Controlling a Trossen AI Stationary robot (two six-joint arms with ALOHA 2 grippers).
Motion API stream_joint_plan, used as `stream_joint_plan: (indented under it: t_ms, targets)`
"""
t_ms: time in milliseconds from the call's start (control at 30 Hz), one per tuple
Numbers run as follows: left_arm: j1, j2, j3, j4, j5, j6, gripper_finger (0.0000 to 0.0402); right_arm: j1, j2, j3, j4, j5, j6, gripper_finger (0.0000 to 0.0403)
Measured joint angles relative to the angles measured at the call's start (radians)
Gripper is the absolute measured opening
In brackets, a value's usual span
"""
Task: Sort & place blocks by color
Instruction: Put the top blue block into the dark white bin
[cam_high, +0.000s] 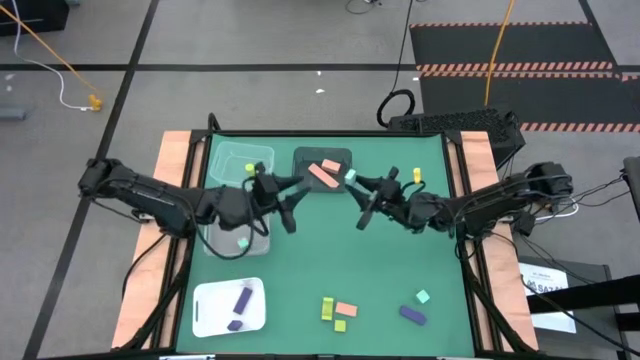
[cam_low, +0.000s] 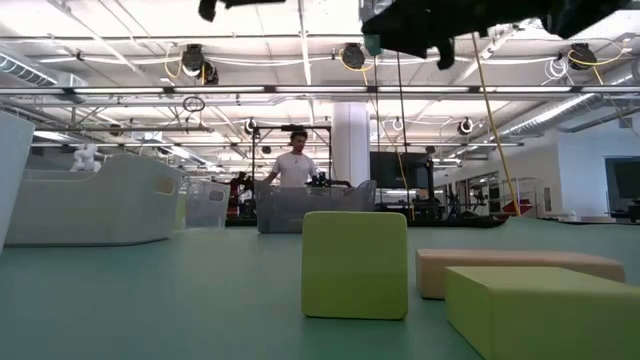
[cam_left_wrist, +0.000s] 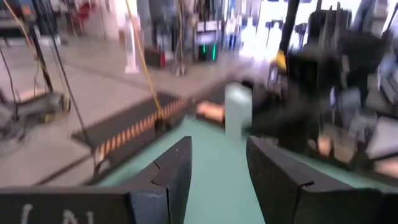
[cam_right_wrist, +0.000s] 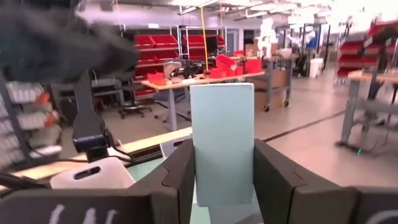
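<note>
green mat (cam_high: 330, 260) covered the whole table, and both arms had met up around the middle of the overhead frame. the right gripper (cam_high: 352, 182) sat just right of centre, up near the dark bin (cam_high: 337, 156), and its own wrist camera showed it pinching a mint block (cam_right_wrist: 222, 144) squarely between its two fingers (cam_right_wrist: 179, 169), block standing upright. the left gripper (cam_high: 297, 186) reached in from the left, fingers spread with only bare mat visible between them in its wrist view, holding nothing as far as i could see.

where the blocks were, going by the overhead shot: an orange bar (cam_high: 322, 174) lay in the dark bin at upper centre. a yellow block (cam_high: 252, 169) was in the clear bin (cam_high: 222, 155) at upper left, and a mint block sat in the second clear bin (cam_high: 214, 243) just below it, left of centre. two purple blocks (cam_high: 241, 299) lay on the white tray (cam_high: 205, 310) at lower left. still loose on the mat at the bottom centre: two yellow-green blocks (cam_high: 328, 308) touching an orange one (cam_high: 346, 309). further right, a mint cube (cam_high: 423, 296) and a purple bar (cam_high: 412, 315) close together. one more yellow piece (cam_high: 417, 176) showed at upper right, near the right arm.

the table-level camera had a yellow-green cube (cam_low: 355, 263) right up front with an orange bar (cam_low: 520, 268) behind it, and a person in a white shirt (cam_low: 295, 165) way off in the room.
</note>
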Motion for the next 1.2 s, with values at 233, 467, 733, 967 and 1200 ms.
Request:
stream_joint_plan:
  t_ms: [233,467,733,967,1200]
  targets:
    - [0.054,0.0,0.0,0.069,0.031,-0.045,0.0155,0.0,0.154,0.245,-0.11,0.1,-0.265,0.011]
    - [0.056,0.0,0.0,0.058,0.062,-0.053,0.0155,-0.004,0.27,0.457,-0.328,0.204,-0.343,0.011]
    - [0.062,0.017,0.0,0.015,0.103,-0.049,0.0155,-0.001,0.333,0.525,-0.314,0.202,-0.474,0.011]
    - [0.09,0.036,0.0,0.027,0.135,-0.013,0.015,0.0,0.339,0.534,-0.314,0.201,-0.562,0.011]
    - [0.113,0.042,0.0,0.021,0.193,-0.024,0.0082,0.01,0.337,0.534,-0.336,0.154,-0.673,0.0117]
